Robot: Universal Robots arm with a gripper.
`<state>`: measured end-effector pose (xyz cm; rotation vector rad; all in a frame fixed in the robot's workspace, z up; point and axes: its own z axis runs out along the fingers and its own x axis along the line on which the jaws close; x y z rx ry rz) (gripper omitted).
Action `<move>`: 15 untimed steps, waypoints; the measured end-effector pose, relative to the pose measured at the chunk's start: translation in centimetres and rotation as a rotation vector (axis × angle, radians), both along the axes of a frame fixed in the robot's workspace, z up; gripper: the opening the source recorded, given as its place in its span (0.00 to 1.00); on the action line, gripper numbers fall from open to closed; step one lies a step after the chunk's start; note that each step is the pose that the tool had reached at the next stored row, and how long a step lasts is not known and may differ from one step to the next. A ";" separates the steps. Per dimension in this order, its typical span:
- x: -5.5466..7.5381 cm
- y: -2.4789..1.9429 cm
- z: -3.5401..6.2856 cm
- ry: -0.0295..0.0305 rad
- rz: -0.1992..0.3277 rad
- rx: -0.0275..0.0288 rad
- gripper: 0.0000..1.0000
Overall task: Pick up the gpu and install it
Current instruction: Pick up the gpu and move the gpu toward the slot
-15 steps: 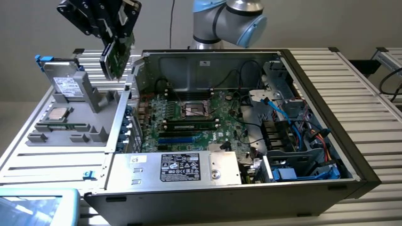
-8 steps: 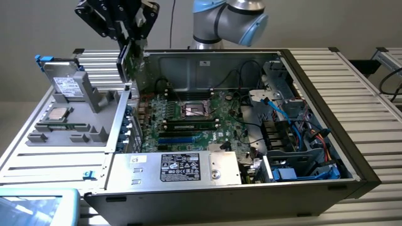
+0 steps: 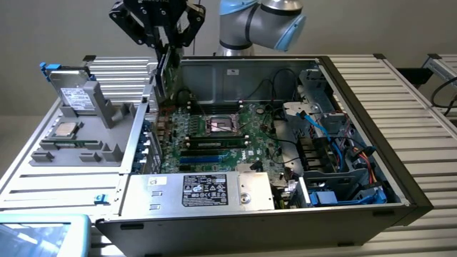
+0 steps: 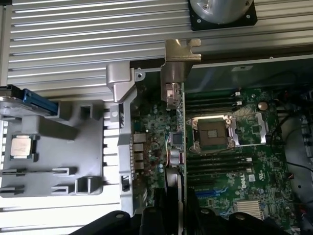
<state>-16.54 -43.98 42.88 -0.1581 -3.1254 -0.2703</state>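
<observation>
My gripper (image 3: 166, 47) hangs above the back corner of the open computer case (image 3: 400, 184), on the exterior view's left. It is shut on the gpu (image 3: 164, 72), a thin green card held on edge and pointing down toward the motherboard (image 3: 214, 134). In the wrist view the gpu (image 4: 182, 147) appears edge-on, its silver end bracket (image 4: 175, 73) near the case's rear wall, with the gripper (image 4: 177, 218) clamped on its near end. The card's lower edge is above the motherboard (image 4: 225, 147), beside the empty CPU socket (image 4: 215, 132); whether it touches a slot I cannot tell.
A grey parts holder (image 3: 85, 144) on the exterior view's left carries a CPU chip (image 3: 68, 128), a memory stick (image 3: 71, 143) and a metal drive box (image 3: 78, 96). Inside the case sit the power supply (image 3: 207, 190), cables (image 3: 343, 139) and drive bays. The arm's base (image 3: 260, 21) stands behind.
</observation>
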 end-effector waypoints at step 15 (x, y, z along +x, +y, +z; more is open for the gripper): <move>5.7 -2.71 0.00 0.0030 0.000 0.0005 0.28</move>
